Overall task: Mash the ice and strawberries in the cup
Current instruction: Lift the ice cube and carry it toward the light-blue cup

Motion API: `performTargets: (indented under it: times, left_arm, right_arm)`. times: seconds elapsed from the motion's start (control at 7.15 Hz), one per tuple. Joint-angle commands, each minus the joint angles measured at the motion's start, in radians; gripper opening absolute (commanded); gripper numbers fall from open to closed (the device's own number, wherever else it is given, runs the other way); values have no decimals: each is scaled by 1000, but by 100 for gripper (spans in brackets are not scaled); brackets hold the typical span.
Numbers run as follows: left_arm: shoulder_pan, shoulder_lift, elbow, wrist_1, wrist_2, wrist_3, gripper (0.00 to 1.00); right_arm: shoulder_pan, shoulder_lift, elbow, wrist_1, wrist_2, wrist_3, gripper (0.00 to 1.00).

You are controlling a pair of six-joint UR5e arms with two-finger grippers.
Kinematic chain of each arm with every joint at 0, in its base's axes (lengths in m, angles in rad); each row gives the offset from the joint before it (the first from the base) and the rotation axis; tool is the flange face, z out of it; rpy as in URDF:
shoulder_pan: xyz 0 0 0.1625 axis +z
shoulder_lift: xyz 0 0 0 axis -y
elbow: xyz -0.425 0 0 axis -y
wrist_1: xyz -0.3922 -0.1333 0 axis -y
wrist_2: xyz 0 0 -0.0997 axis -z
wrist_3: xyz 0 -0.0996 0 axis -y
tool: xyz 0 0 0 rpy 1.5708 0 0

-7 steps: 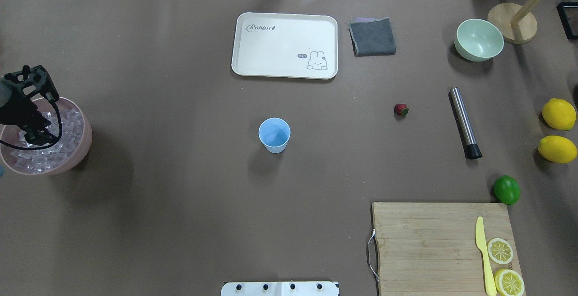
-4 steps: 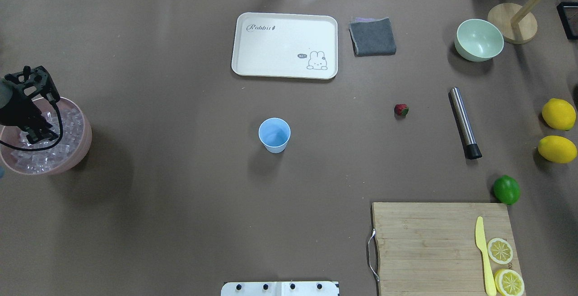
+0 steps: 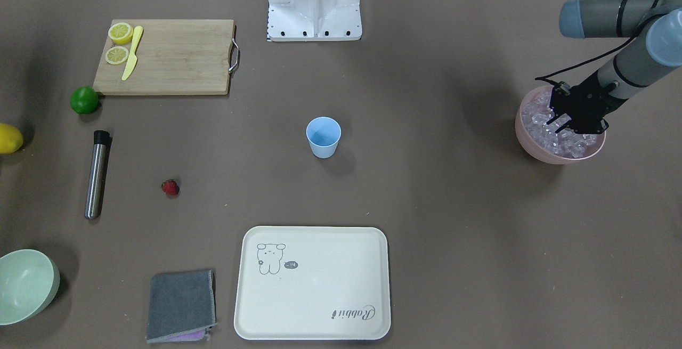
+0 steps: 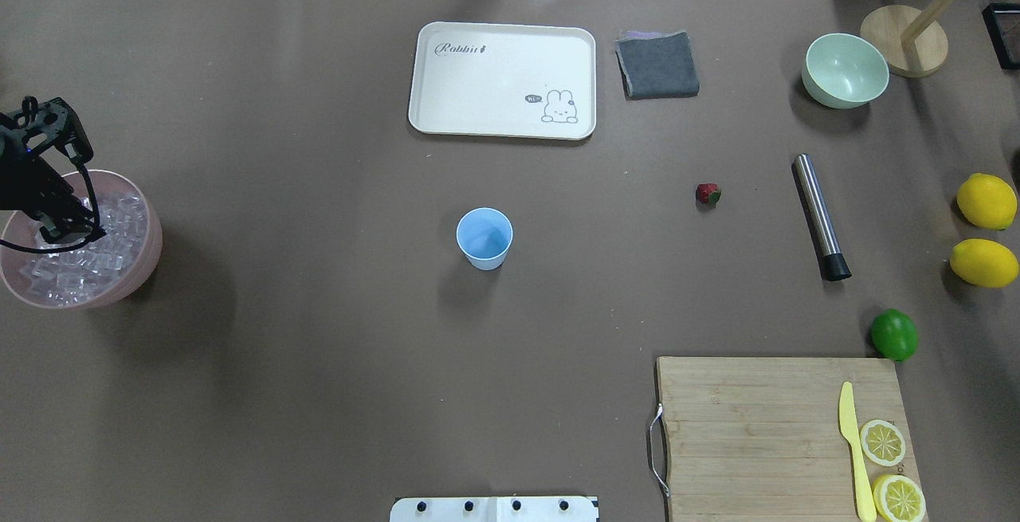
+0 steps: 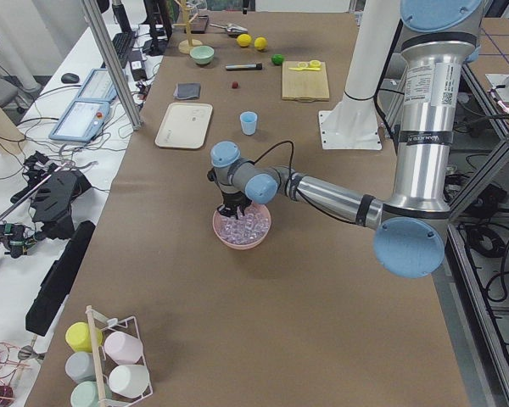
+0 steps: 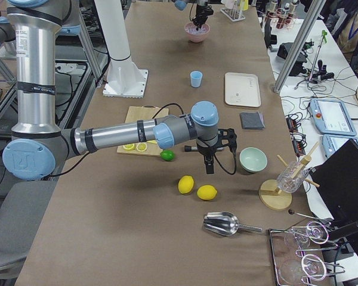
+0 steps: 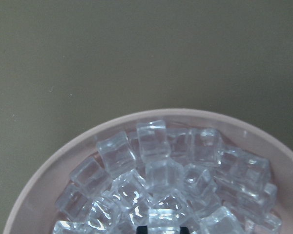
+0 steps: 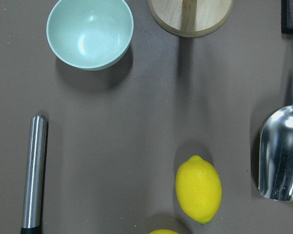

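Brown paper-covered table, things widely spread. Risk, my read: slick cubes could slip on the long carry to the cup. Left gripper dips into the ice heaped in the pink bowl; its jaws are most likely gripping ice. Right gripper: unclear if its jaws are parted. Cup looks empty, mid-table. Strawberry lies on the bare table, well apart from it.

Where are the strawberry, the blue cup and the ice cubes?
strawberry (image 4: 707,193): overhead view, on its red body.
cup (image 3: 323,148): front-facing view, on its outer wall.
ice (image 7: 162,176): left wrist view, on a cube in the middle of the pile.
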Motion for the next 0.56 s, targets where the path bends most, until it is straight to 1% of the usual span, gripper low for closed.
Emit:
performTargets:
  times: [0.0, 0.14, 0.28, 0.42]
  left_arm:
    - [-30, -69, 4, 1, -73, -6, 0]
    - [-51, -106, 6, -4, -79, -10, 0]
    - [-77, -170, 10, 1, -91, -33, 0]
    - [-78, -248, 11, -8, -126, -150, 0]
  right_arm:
    - [0, 1, -1, 0, 4, 5, 100]
    - [0, -1, -1, -2, 6, 6, 100]
    - [-2, -1, -2, -2, 7, 6, 100]
    - [0, -1, -11, -2, 9, 5, 100]
